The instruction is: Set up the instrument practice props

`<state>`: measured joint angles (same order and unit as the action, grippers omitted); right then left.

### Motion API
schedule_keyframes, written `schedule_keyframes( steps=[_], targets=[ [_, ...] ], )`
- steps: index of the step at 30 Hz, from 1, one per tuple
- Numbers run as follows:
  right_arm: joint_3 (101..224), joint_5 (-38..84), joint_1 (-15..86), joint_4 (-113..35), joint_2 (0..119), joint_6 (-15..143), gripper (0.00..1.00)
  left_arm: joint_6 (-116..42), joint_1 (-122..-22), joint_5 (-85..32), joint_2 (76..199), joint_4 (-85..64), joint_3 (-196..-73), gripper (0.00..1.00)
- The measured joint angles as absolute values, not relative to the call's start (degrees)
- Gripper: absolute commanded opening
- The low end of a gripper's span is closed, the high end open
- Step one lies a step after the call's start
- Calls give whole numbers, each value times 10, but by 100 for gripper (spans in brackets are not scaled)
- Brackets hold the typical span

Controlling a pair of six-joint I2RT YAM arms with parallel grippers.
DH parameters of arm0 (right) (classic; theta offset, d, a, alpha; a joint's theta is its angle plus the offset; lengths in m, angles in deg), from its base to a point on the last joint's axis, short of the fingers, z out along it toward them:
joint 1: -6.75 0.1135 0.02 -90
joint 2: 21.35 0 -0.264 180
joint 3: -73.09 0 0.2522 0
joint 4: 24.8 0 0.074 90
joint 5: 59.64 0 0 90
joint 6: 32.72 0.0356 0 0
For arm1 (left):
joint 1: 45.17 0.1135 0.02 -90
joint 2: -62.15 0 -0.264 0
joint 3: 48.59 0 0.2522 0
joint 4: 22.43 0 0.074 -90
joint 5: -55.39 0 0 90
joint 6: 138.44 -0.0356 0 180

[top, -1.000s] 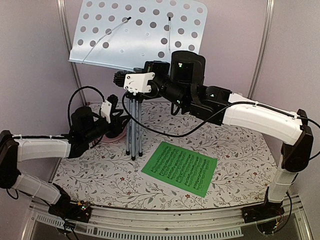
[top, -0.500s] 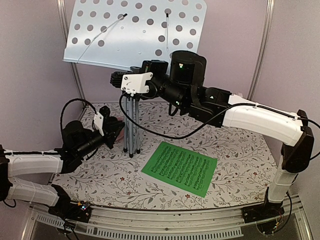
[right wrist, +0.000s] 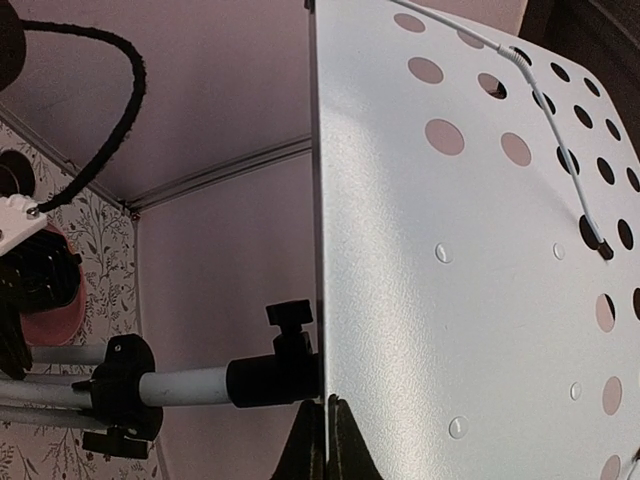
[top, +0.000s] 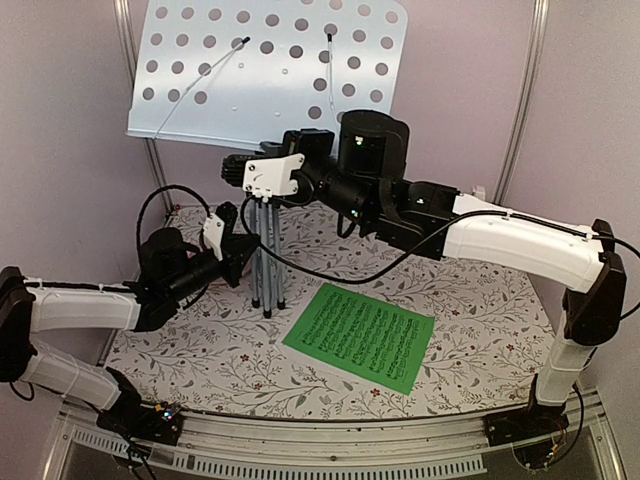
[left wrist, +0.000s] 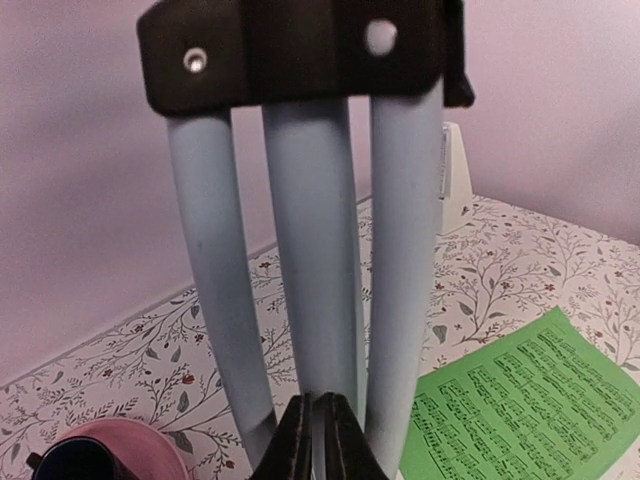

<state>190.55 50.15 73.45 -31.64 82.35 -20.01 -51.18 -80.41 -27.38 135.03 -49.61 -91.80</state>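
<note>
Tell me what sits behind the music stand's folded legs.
Behind the music stand legs, only one edge of the white metronome shows, past the right-hand leg; the legs cover its rest. Purple wall beyond.

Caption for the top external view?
Right tool pinches music stand desk, left tool at legs; green sheet lies flat.

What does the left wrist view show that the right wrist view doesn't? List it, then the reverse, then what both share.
Only left wrist: the green sheet of music and the white metronome. Only right wrist: the hole-punched desk, its wire page holder and the black clamp knob. Both: the music stand, seen by its pale legs, the pink plate and the floral tablecloth.
</note>
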Motion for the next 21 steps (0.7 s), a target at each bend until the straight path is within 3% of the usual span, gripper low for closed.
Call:
schedule_keyframes(
  steps=[10,21],
  targets=[
    [1887,491,734,-312,817,-201,0,-530,-803,-258,1375,-490,-938,14],
    [1883,481,733,-313,812,-201,0,-528,-800,-249,1406,-481,-957,30]
  ],
)
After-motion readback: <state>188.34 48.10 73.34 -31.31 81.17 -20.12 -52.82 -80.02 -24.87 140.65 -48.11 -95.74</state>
